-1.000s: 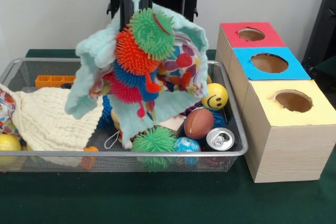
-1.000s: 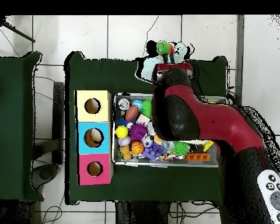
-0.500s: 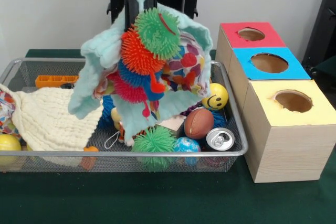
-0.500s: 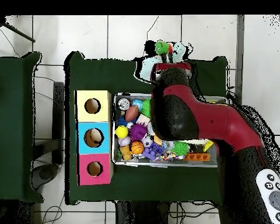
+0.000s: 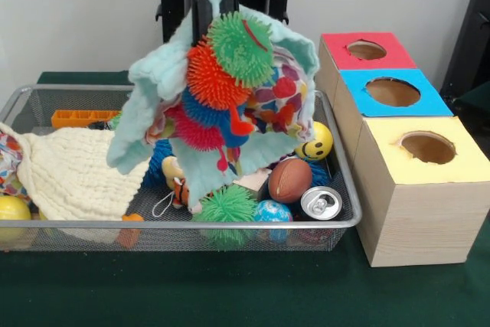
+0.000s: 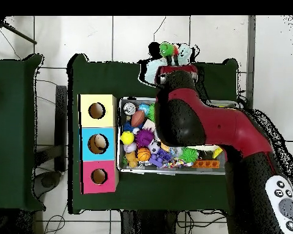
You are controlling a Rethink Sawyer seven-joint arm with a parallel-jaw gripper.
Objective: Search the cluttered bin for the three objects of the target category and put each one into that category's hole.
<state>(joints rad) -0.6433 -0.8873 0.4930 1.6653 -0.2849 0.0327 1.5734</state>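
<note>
So the wire bin [image 5: 329, 223] is packed, with three boxes [image 5: 417, 181] beside it, red, blue and yellow tops with a hole each. The gripper [image 5: 218, 5] is pinched on a mint cloth [image 5: 157, 97] plus a spiky caterpillar toy [image 5: 218, 82], both dangling in front of the bin. Looks like the digging step. Next it probably needs to drop the cloth aside, clear of the football [image 5: 289, 180] and smiley ball [image 5: 315, 142].

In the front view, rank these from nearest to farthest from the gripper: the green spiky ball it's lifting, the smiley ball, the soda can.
1. Green spiky ball, right under the gripper.
2. Smiley ball, on the right, in the bin.
3. Soda can, at the bin's front right corner.
</note>
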